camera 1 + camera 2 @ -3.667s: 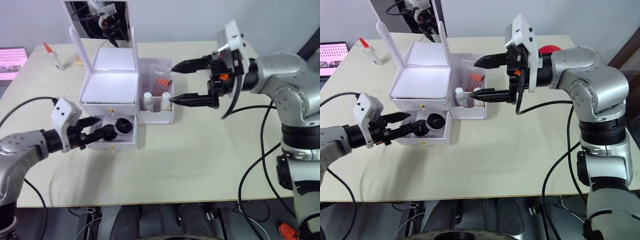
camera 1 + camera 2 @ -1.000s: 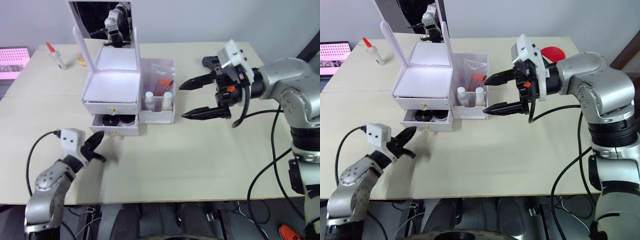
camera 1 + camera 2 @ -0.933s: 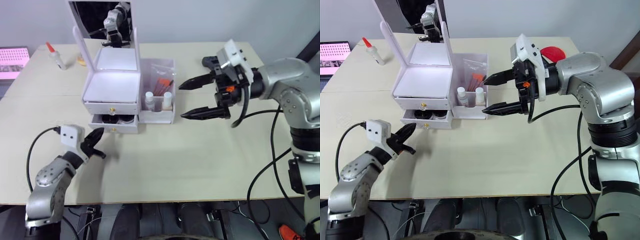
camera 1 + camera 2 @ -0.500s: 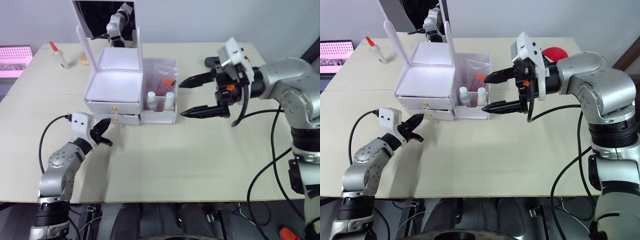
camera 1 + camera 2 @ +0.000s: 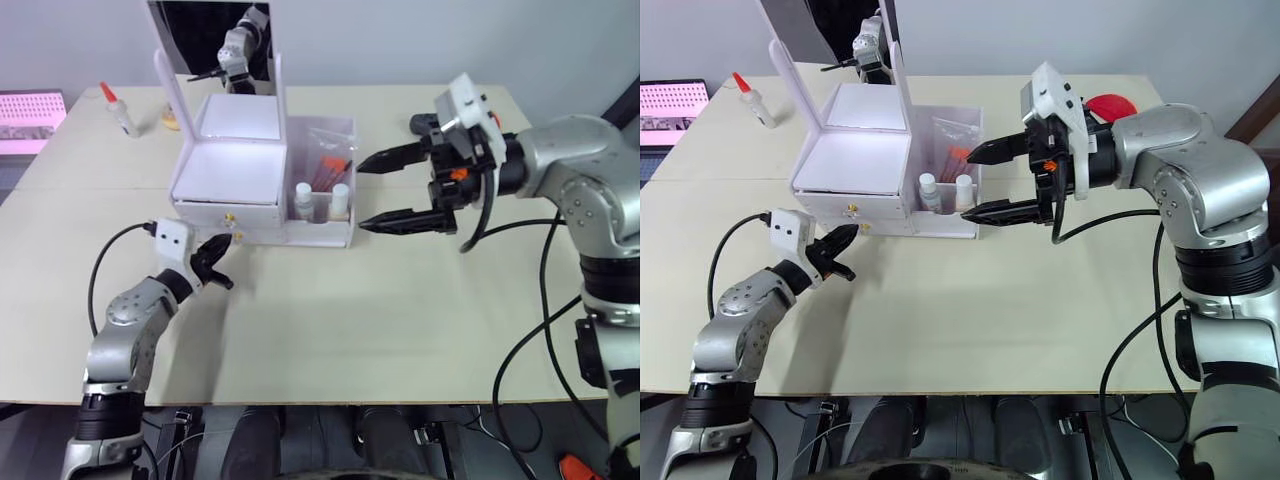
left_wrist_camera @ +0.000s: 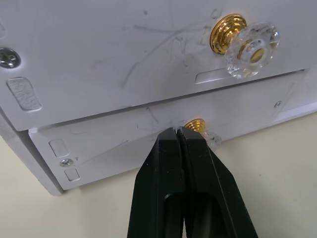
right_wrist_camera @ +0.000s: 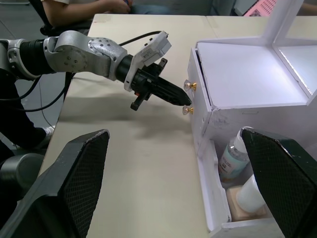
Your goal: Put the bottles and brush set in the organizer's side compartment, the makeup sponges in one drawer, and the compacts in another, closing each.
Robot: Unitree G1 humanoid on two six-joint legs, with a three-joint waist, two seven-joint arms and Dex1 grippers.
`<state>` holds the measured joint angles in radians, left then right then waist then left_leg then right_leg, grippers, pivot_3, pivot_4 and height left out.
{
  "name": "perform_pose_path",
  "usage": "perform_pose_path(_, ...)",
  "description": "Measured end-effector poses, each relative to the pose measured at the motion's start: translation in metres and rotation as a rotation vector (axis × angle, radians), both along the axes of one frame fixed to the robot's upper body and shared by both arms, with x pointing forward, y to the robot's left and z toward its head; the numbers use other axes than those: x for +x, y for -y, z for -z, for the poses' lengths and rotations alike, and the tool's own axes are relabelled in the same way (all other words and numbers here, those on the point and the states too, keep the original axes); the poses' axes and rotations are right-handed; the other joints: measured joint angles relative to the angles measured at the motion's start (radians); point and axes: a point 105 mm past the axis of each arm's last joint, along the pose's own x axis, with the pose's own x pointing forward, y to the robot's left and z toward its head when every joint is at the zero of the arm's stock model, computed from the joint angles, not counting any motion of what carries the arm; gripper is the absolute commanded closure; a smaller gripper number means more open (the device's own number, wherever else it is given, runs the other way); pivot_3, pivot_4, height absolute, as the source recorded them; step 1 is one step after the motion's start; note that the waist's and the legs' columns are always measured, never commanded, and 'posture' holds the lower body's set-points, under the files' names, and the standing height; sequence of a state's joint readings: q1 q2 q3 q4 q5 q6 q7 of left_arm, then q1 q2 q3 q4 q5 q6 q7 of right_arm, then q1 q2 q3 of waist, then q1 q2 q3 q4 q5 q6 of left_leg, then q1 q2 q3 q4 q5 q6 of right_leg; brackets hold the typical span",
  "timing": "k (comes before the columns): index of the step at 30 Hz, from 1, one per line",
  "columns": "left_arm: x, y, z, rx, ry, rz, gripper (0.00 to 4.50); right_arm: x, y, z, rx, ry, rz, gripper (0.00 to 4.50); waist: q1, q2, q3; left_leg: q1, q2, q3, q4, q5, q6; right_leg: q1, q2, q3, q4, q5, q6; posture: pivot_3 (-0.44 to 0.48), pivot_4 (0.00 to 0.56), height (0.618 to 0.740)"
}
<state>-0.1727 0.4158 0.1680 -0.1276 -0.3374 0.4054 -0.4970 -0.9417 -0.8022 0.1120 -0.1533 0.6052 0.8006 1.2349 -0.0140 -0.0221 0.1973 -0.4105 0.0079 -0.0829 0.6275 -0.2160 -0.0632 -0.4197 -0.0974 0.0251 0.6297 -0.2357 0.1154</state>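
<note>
The white organizer (image 5: 228,168) stands at the table's back left. Two small white bottles (image 5: 303,200) and the red-handled brush set (image 5: 326,166) in its clear bag sit in the side compartment (image 5: 345,232). My left gripper (image 6: 177,133) is shut, its tip against the lower drawer front (image 6: 114,148) right beside the gold knob (image 6: 197,125). That drawer stands out only a sliver from the body. The upper drawer (image 6: 124,59) is closed. My right gripper (image 5: 361,194) hangs open, empty, just right of the side compartment. Sponges and compacts are hidden.
A mirror (image 5: 212,38) rises behind the organizer. A small red-capped bottle (image 5: 118,110) and a laptop with a pink screen (image 5: 28,110) lie at the far left, a red disc (image 5: 1105,104) at the far right. A seated person (image 7: 84,7) shows beyond the table's left end.
My left gripper has moved up to the organizer and pushed the lower drawer in; the dark compacts that showed in it are now covered. The right gripper has barely moved.
</note>
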Motion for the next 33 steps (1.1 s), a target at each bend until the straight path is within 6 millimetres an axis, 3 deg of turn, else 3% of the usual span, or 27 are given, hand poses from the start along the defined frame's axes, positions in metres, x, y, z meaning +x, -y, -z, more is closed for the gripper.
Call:
perform_pose_path(8,-0.006,-0.010,0.001,0.014,-0.003,-0.028,4.43,0.001,-0.001,0.000,0.007,0.001,0.004,0.00,-0.004,0.000,0.000,0.000,0.000,0.000,-0.001,0.000,0.000,0.000,0.000,0.000,-0.001,0.000,0.000,0.000,0.150,0.740)
perform_pose_path(14,-0.036,-0.004,-0.004,-0.035,-0.006,-0.001,4.43,0.001,-0.002,0.002,0.017,-0.011,0.000,0.00,-0.004,0.000,0.000,0.000,0.001,0.000,-0.001,0.000,0.000,-0.001,0.000,0.000,-0.001,0.000,0.000,0.000,0.150,0.740)
perform_pose_path(17,-0.056,-0.019,0.003,-0.021,-0.100,-0.029,4.43,0.018,0.017,0.015,-0.015,0.002,0.110,0.00,-0.004,0.000,0.000,0.000,0.001,0.000,-0.001,0.000,0.000,-0.001,0.000,0.000,-0.001,0.000,0.000,0.000,0.150,0.740)
perform_pose_path(21,-0.071,-0.044,-0.012,-0.005,-0.129,-0.076,3.21,0.046,0.052,0.044,-0.065,0.002,0.281,0.00,-0.002,-0.001,0.000,0.000,0.001,0.000,0.000,0.000,0.000,-0.001,0.000,0.000,-0.001,0.000,-0.001,0.000,0.150,0.740)
perform_pose_path(24,-0.087,-0.066,-0.025,0.081,-0.142,-0.102,1.64,0.050,0.079,0.067,-0.014,-0.086,0.359,0.00,-0.003,0.000,0.000,0.000,0.001,0.002,-0.002,0.000,0.000,-0.001,0.000,0.001,-0.003,0.000,-0.001,0.000,0.150,0.740)
perform_pose_path(27,-0.109,-0.092,-0.019,0.180,-0.219,-0.155,0.05,0.052,0.110,0.075,0.101,-0.077,0.448,0.00,-0.007,0.001,0.001,-0.001,0.002,0.003,-0.007,0.000,0.000,-0.002,0.000,0.001,-0.007,0.000,-0.001,0.000,0.150,0.740)
perform_pose_path(33,-0.121,-0.127,-0.041,0.230,-0.145,-0.251,0.02,0.054,0.150,0.083,0.252,0.026,0.604,0.00,-0.006,0.000,0.001,0.000,0.004,0.003,-0.007,0.000,0.000,-0.002,0.002,0.000,-0.007,0.001,-0.003,0.000,0.150,0.740)
